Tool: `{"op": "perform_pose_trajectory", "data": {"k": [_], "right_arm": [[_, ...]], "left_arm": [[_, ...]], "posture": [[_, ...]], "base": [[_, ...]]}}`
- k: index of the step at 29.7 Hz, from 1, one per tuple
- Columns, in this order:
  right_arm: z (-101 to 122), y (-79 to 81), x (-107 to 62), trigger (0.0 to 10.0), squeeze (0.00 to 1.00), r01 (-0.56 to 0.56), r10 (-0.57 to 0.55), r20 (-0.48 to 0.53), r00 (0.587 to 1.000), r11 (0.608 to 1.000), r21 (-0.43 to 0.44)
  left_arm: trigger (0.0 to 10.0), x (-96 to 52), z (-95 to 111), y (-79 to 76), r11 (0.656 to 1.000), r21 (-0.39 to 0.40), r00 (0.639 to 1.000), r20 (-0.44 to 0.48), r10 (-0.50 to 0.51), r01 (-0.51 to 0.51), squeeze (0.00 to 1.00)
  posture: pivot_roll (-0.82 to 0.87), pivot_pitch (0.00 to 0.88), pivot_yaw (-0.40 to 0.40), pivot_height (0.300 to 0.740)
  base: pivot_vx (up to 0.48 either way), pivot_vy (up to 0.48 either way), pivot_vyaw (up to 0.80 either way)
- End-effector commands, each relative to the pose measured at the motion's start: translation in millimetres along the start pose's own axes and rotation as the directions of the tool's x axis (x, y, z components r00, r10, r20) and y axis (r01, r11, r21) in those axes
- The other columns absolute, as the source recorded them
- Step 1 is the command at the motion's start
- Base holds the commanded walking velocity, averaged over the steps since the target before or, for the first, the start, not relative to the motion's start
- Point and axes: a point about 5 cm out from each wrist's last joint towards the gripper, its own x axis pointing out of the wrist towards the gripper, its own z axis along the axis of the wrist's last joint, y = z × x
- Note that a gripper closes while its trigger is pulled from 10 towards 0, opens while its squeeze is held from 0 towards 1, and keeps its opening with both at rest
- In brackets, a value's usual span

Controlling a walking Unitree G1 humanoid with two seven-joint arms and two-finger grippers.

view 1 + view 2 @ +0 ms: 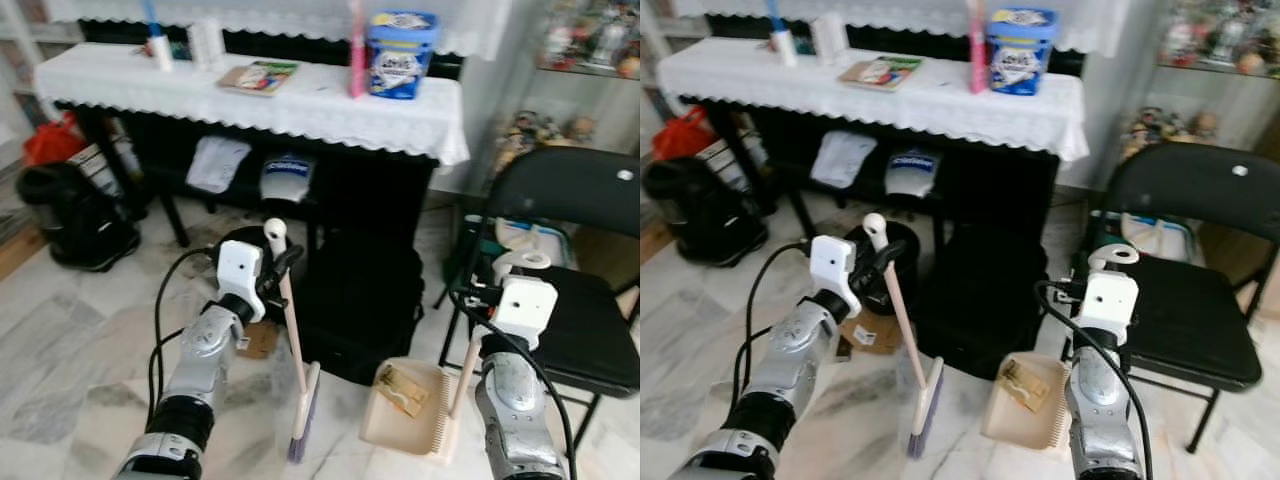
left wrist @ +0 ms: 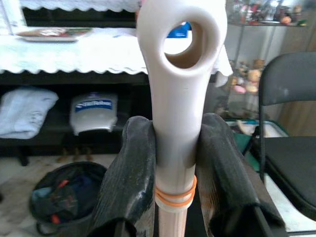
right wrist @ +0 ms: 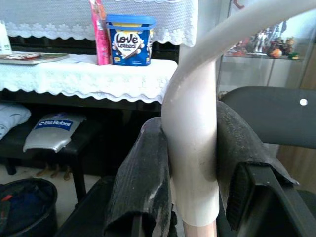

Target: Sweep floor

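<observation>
My left gripper (image 1: 280,268) is shut on the cream handle of a small broom (image 1: 290,330). The broom leans down to the marble floor, where its purple bristles (image 1: 301,428) touch. The handle's ring end (image 2: 186,44) stands above the black fingers (image 2: 129,177). My right gripper (image 1: 500,275) is shut on the curved cream handle (image 3: 193,133) of a beige dustpan (image 1: 405,408). The dustpan rests on the floor to the right of the broom. A crumpled brown scrap (image 1: 400,389) lies inside it.
A black piano with a white lace cloth (image 1: 300,100) stands ahead, a blue tub (image 1: 400,52) on top. A black bag (image 1: 355,300) sits under it and a black folding chair (image 1: 580,300) on the right. A black bin (image 1: 245,255) and brown paper (image 1: 262,340) are beside the broom.
</observation>
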Motion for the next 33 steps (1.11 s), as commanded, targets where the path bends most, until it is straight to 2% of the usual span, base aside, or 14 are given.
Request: {"op": "perform_pose_trajectory", "data": {"k": [1, 7, 11, 26, 33], "right_arm": [[15.8, 11.4, 4.9, 10.0, 0.0, -0.022, 0.017, 0.062, 0.998, 0.996, 0.083], [14.8, 10.5, 4.1, 10.0, 0.0, -0.014, 0.009, 0.057, 0.998, 0.996, 0.088], [14.5, 6.8, 4.3, 10.0, 0.0, 0.003, -0.008, 0.057, 0.998, 0.995, 0.101], [13.9, 4.8, 5.0, 10.0, 0.0, 0.011, -0.017, 0.052, 0.999, 0.994, 0.106], [14.6, 4.3, 5.9, 10.0, 0.0, 0.012, -0.017, 0.054, 0.998, 0.994, 0.106]], "left_arm": [[10.0, 7.1, 8.6, -5.5, 1.0, 0.007, 0.999, 0.035, -0.019, 0.019, 0.0], [10.0, 7.3, 8.1, -6.7, 1.0, 0.011, 0.999, 0.032, -0.029, 0.028, 0.0], [10.0, 7.4, 7.8, -8.9, 0.999, 0.02, 0.999, 0.033, -0.04, 0.04, 0.0], [10.0, 7.1, 8.0, -10.1, 0.999, 0.008, 0.998, 0.04, -0.046, 0.046, 0.0], [10.0, 6.9, 7.8, -11.6, 0.998, 0.005, 0.997, 0.044, -0.056, 0.056, 0.0]], "posture": [[-0.09, 0.0, 0.028, 0.74], [-0.09, 0.0, 0.029, 0.74], [-0.09, 0.0, 0.029, 0.74], [-0.1, 0.0, 0.027, 0.74], [-0.1, 0.0, 0.028, 0.74]], "base": [[0.0, 0.0, 0.8], [0.0, 0.0, 0.71], [0.0, -0.074, 0.0], [0.0, -0.359, 0.0], [0.0, 0.0, 0.0]]}}
